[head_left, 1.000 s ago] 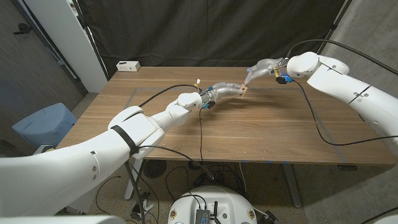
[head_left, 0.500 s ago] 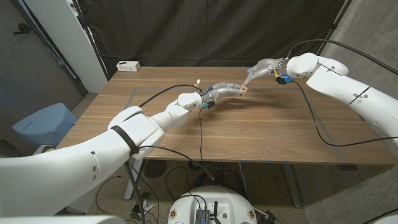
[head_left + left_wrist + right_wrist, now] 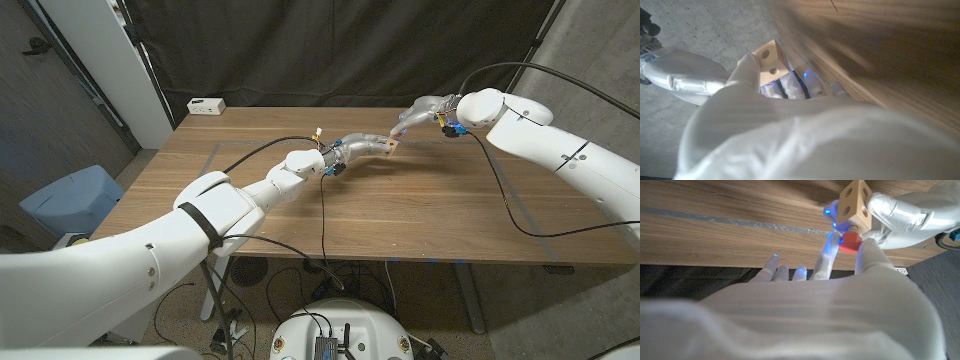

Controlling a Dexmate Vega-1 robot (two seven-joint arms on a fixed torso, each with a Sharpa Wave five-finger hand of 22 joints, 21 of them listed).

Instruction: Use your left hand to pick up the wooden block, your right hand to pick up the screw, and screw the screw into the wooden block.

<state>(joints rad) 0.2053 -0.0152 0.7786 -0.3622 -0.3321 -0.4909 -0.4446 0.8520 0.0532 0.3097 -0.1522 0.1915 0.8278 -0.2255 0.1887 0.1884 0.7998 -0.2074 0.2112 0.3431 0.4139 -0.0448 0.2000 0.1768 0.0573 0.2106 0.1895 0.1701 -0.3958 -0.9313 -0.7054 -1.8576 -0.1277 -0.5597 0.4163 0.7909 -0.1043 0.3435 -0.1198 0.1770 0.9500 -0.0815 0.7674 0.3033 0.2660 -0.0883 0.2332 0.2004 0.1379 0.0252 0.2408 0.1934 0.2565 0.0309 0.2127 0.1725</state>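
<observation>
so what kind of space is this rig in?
Probably a lab or test bay: a long wooden table backed by a black curtain, loose black cables trailing across the tabletop, bare concrete-looking floor and a white power strip.

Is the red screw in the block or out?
In, at least partly: the red screw sits pressed against the wooden block; depth unclear.

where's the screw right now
In the right wrist view the red-headed screw is pinched in the right hand, its shank against the wooden block that the left hand holds above the table's far middle.
</observation>
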